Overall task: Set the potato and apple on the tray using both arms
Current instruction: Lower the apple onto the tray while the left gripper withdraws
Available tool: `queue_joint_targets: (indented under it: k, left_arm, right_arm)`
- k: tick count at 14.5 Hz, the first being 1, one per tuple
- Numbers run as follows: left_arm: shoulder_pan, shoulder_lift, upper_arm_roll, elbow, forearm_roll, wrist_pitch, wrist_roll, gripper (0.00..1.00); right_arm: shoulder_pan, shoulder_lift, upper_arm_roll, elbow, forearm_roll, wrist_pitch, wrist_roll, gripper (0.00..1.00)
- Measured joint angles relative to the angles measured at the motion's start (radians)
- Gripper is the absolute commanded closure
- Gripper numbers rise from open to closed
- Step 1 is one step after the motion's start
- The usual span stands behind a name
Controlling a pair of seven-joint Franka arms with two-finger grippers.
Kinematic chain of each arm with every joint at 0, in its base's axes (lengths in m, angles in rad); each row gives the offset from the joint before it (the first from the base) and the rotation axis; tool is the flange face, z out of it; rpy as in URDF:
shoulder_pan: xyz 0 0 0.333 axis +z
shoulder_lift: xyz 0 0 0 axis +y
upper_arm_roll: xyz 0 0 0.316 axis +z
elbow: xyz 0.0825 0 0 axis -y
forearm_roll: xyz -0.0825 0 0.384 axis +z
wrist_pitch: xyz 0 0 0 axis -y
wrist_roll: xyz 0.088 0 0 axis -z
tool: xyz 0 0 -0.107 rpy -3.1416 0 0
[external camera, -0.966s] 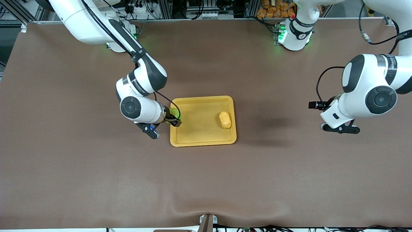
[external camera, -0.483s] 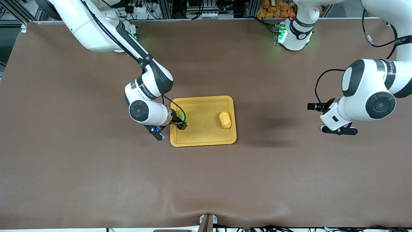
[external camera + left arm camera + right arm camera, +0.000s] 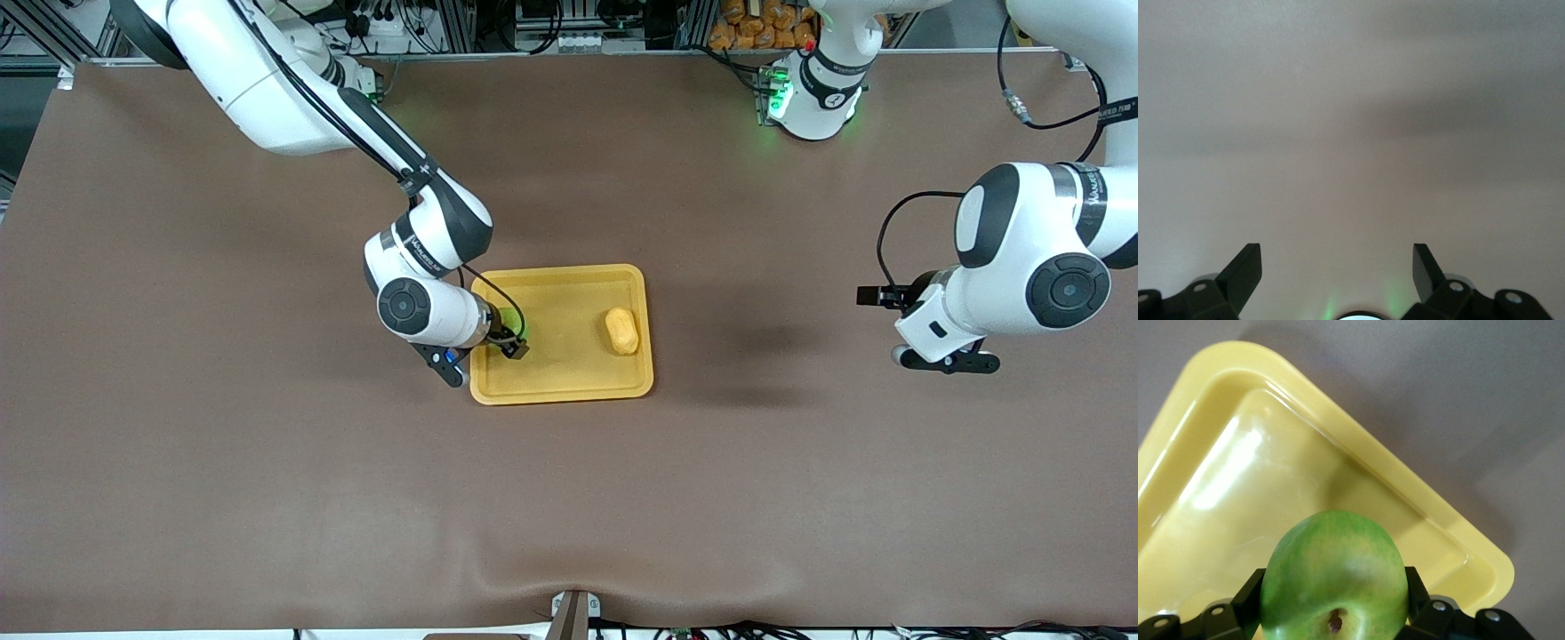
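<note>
While the right tool (image 3: 508, 340) hangs over the tray (image 3: 560, 378) at the end toward the right arm, it's clamped on the apple (image 3: 1335, 577), one finger on each side, and the brownish stem dimple shows in the right wrist view. That same view has a rounded tray corner (image 3: 1485, 570) under the fruit, with bare brown table (image 3: 267, 462) past the rim. So the apple is up in the air above the tray floor; I can't tell if it's touching. The potato (image 3: 622, 331) is already lying in the tray, at the end toward the left arm, well apart from the apple. Over at the left arm's end of the table, the left tool (image 3: 1337, 273) waits above bare table with its fingers spread wide, gripping nothing.
</note>
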Motion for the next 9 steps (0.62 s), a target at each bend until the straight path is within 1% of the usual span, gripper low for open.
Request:
queue_joint_targets:
  k: [4,6,7,8,9]
  left_arm:
    - [0.000,0.000,-0.001,0.035,-0.001,0.023,0.000,0.00]
    - [0.009,-0.001,0.001,0.043,-0.001,0.042,0.000,0.00]
    - [0.018,-0.001,0.001,0.044,0.000,0.056,0.001,0.00]
    - [0.030,-0.001,0.001,0.046,0.000,0.064,0.006,0.00]
    - [0.041,-0.004,0.001,0.051,0.000,0.070,0.017,0.00]
  right_arm:
    - [0.003,0.016,0.000,0.000,-0.009,0.005,0.009,1.00]
    - [0.005,0.026,0.000,0.000,-0.014,0.020,0.011,0.88]
    - [0.007,0.030,0.000,0.000,-0.015,0.022,0.011,0.74]
    - [0.008,0.032,0.000,0.000,-0.016,0.024,0.011,0.45]
    - [0.009,0.032,0.000,0.001,-0.016,0.024,0.011,0.37]
